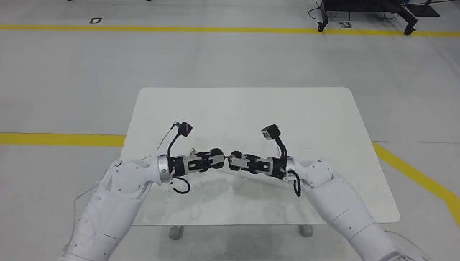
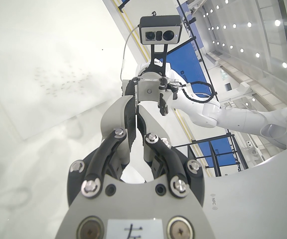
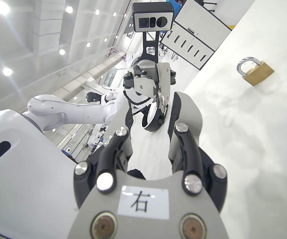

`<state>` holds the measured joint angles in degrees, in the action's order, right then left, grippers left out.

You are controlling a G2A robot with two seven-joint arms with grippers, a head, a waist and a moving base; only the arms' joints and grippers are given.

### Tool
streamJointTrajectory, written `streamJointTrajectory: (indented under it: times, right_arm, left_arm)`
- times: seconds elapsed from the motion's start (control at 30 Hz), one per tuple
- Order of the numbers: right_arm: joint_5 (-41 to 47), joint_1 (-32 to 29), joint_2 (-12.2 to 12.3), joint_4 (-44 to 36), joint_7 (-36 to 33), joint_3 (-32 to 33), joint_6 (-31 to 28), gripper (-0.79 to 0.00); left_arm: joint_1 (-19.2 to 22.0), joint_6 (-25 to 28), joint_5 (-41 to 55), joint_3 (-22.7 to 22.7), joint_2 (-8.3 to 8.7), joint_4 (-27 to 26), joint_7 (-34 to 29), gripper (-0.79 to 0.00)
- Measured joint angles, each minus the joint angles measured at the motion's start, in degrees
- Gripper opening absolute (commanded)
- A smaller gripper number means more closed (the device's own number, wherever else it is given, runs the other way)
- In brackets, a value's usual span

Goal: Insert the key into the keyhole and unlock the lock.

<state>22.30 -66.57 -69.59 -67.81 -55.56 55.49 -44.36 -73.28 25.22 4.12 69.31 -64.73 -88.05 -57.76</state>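
White tabletop (image 3: 258, 138) bears a brass, steel-shackled padlock (image 3: 255, 72).

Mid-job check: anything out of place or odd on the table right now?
No. The padlock lies flat on the table, apart from both grippers. The left gripper, jaws shut on what looks like the key, holds it above the table facing the right gripper, whose jaws are open, not toward the padlock.

A robotics test hall: a white rounded-corner table (image 1: 316, 110) on a pale grey floor (image 1: 72, 81) marked with yellow tape lines (image 1: 215, 29), beside a black wheeled equipment frame (image 1: 366, 6), blue partition panels (image 2: 183, 62), white drawer cabinets (image 3: 193, 48) and rows of round ceiling lights (image 3: 69, 9).
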Motion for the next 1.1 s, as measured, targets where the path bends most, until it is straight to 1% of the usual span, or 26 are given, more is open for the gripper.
streamJointTrajectory:
  times: [0.03,0.17,0.2,0.23,0.3,0.4,0.67,0.7,0.73,0.77,0.97,1.1]
  right_arm:
    - [-0.03,0.01,0.00,-0.05,-0.06,-0.11,0.11,-0.489]
    - [-0.06,0.07,-0.03,-0.12,-0.10,-0.45,0.35,-0.610]
    - [-0.10,0.09,-0.03,-0.10,-0.05,-0.49,0.35,-0.610]
    - [-0.15,0.11,-0.03,-0.08,0.03,-0.52,0.35,-0.634]
    - [-0.36,0.15,-0.03,0.02,0.35,-0.54,0.32,-0.659]
    - [-0.57,0.16,-0.02,0.07,0.68,-0.62,0.27,-0.785]
    - [-0.89,0.08,0.15,-0.22,0.10,-0.73,0.06,-0.785]
    - [-0.87,0.06,0.18,-0.26,-0.02,-0.74,0.07,-0.785]
    - [-0.87,0.04,0.20,-0.28,-0.07,-0.73,0.10,-0.785]
    - [-0.86,0.01,0.23,-0.33,-0.09,-0.72,0.09,-0.785]
    - [-1.56,-0.21,0.39,-0.10,1.24,-0.20,-1.02,-0.785]
    - [-2.53,-0.44,0.67,-0.19,2.20,0.69,-1.81,-0.785]
  left_arm:
    - [0.03,0.12,-0.08,-0.16,0.03,-0.02,-0.16,-0.785]
    - [0.21,0.34,-0.32,-0.58,0.15,0.09,-0.01,-0.785]
    - [0.24,0.41,-0.35,-0.65,0.18,0.08,0.05,-0.785]
    - [0.26,0.53,-0.35,-0.72,0.20,0.04,0.12,-0.785]
    - [0.28,0.86,-0.32,-0.87,0.26,0.00,0.29,-0.785]
    - [0.31,1.16,-0.37,-0.99,0.36,0.01,0.62,-0.785]
    - [0.46,1.24,-1.08,-1.45,0.64,-0.05,1.08,-0.785]
    - [0.47,1.18,-1.08,-1.47,0.67,-0.04,1.22,-0.751]
    - [0.47,1.09,-1.06,-1.47,0.69,-0.01,1.47,-0.142]
    - [0.47,1.03,-0.99,-1.46,0.72,0.00,1.86,0.000]
    - [0.58,1.84,1.26,-1.20,0.93,0.16,1.58,0.000]
    - [0.59,1.71,0.21,-0.13,1.14,0.59,3.96,0.000]
